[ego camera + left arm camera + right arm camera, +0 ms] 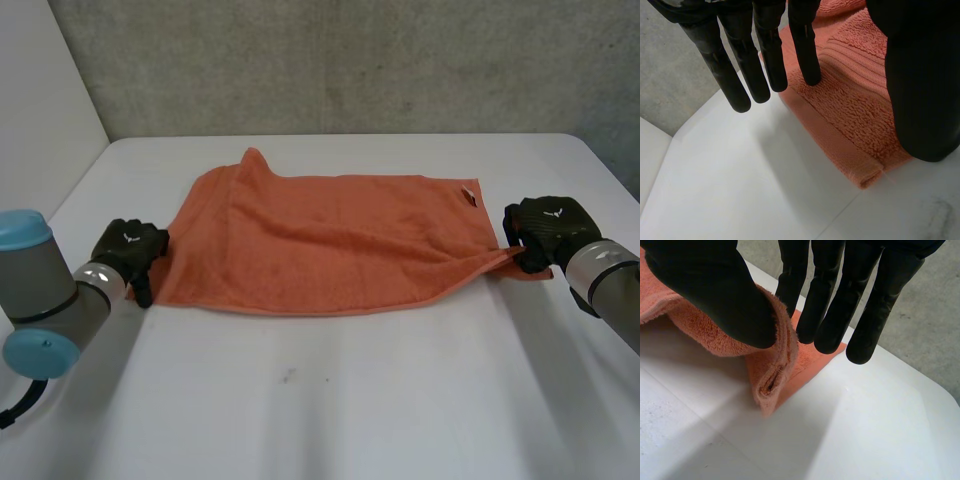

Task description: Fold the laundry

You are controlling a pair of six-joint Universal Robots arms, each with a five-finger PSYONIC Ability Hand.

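Under left hand [128, 246], towel [320, 240] corner; right hand [545, 228] pinches opposite corner.

We saw a plain white table [320, 400] with rounded far corners. A small dark speck [288, 376] marked its surface near the front middle. Behind the table stood a rough, mottled grey concrete wall [350, 60], and at the left a plain white panel [40, 100] met that wall in a corner.
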